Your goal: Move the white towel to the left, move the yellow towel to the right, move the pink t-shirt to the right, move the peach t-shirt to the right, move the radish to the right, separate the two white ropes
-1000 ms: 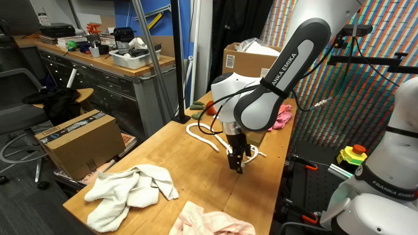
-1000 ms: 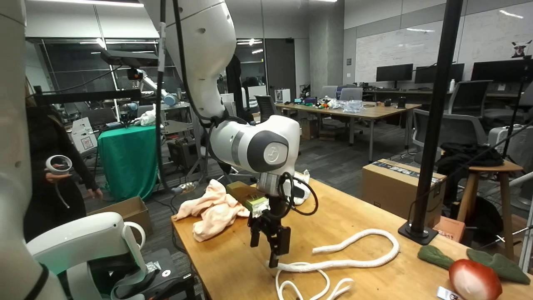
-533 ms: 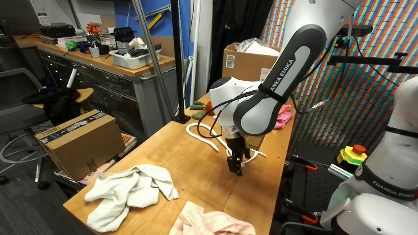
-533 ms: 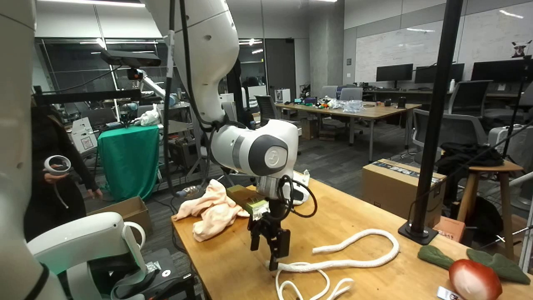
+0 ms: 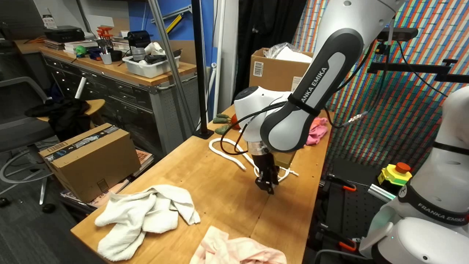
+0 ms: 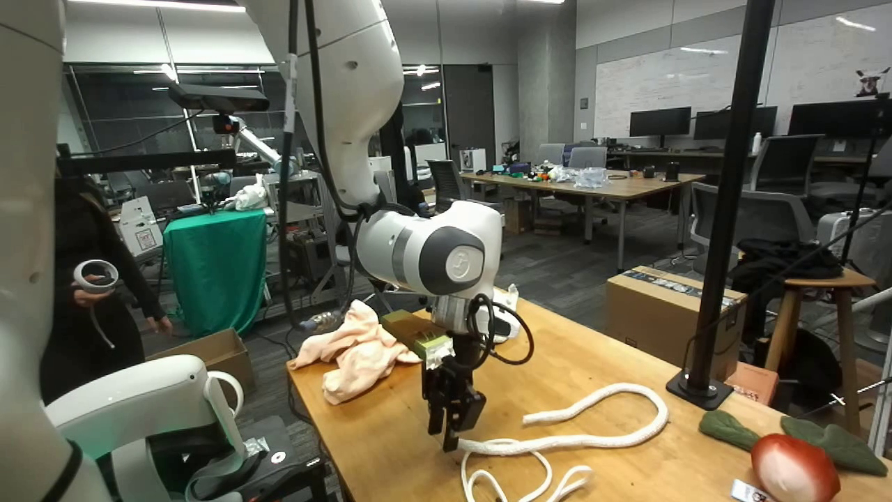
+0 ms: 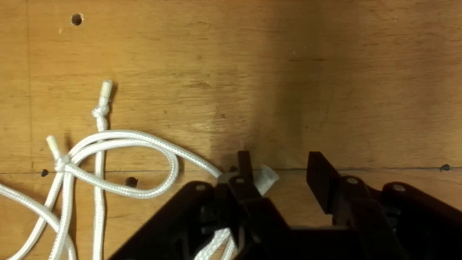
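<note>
Beside the end effector (image 7: 279, 157), two white ropes (image 6: 578, 441), crossing

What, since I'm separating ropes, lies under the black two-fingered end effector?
A thick white braided rope and thin white cord lead under; the end effector covers those stretches.

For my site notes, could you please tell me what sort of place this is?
Probably a robotics lab: the views show a Franka robot arm, a cluttered workbench, and a large whiteboard.

In an exterior view, the towel (image 5: 150, 212) lies lower left on the desk (image 5: 212, 190), a t-shirt (image 5: 234, 250) bottom centre, the ropes (image 5: 230, 158) mid-frame, the radish (image 5: 234, 120) behind.
</note>
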